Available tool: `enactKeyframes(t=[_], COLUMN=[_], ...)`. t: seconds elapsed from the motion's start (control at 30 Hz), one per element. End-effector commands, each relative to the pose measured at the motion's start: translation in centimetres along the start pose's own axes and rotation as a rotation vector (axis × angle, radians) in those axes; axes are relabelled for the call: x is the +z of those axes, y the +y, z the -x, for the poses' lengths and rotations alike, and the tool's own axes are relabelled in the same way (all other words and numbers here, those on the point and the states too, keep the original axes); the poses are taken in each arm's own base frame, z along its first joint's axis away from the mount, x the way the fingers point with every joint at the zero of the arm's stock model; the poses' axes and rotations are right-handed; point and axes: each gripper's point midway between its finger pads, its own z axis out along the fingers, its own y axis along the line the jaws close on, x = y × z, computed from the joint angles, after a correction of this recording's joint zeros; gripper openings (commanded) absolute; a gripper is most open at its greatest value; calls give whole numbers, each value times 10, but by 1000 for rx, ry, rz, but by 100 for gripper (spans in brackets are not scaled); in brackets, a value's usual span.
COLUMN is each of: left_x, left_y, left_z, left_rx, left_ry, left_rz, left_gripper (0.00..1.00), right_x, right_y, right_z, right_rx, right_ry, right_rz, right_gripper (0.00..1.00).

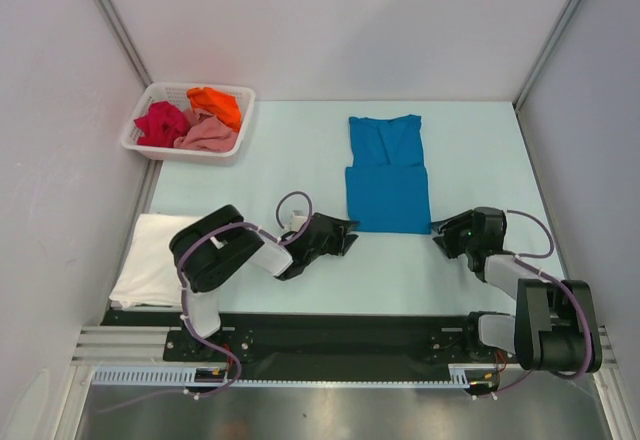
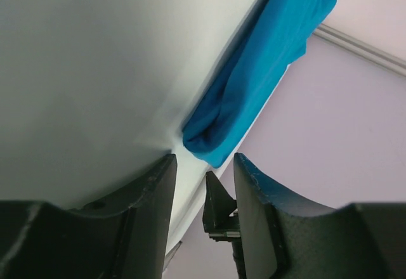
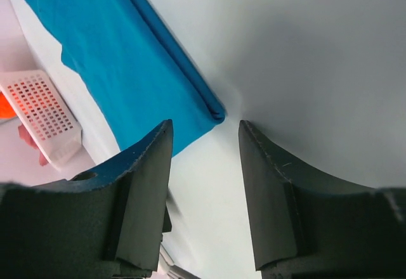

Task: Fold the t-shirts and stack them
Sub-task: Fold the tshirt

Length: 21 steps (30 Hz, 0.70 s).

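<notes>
A bright blue cloth t-shirt (image 1: 387, 175) lies flat on the pale table (image 1: 480, 160), right of the middle. Its sides are folded in to make a narrow strip, the collar points toward the far edge, and its near half shows as a darker squared layer. The left hand (image 1: 346, 233) sits low over the table just beside the near left corner of this shirt. In the left wrist view its two dark fingers (image 2: 149, 196) stand apart with nothing between them, and the rolled blue corner lies just ahead of the gap. The right hand (image 1: 441, 236) is low at the near right corner of the same shirt. Its fingers (image 3: 143, 184) are likewise spread and hold nothing, with the blue folded edge ending just in front of them. A white cloth t-shirt (image 1: 150, 258) lies folded flat at the near left corner of the table, beside the left arm. At the far left corner stands a white slotted plastic basket (image 1: 232, 140) holding three crumpled shirts: a crimson t-shirt (image 1: 160, 123) on its left side, an orange t-shirt (image 1: 216, 105) at the far right, and a dusty pink t-shirt (image 1: 207, 136) at the near side, all three touching one another.
</notes>
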Motion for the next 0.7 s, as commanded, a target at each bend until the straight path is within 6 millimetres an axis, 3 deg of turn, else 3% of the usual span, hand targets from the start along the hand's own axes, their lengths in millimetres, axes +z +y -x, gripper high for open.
enactKeyframes(t=[0.0, 0.23, 0.53, 0.67], left_x=[2, 4, 10, 11], left_y=[34, 39, 48, 50], left_z=[12, 21, 25, 27], left_rx=[-36, -76, -92, -112], left_ry=[-35, -61, -78, -76], left_rz=[92, 96, 125, 121], left_gripper=[48, 42, 44, 39], right_x=[4, 7, 12, 15], right_y=[-4, -7, -17, -20], right_z=[-14, -17, -16, -17], right_rx=[-4, -3, 44, 58], right_ry=[37, 9, -12, -19], right_rz=[11, -11, -59, -64], right_gripper=[50, 50, 46, 39])
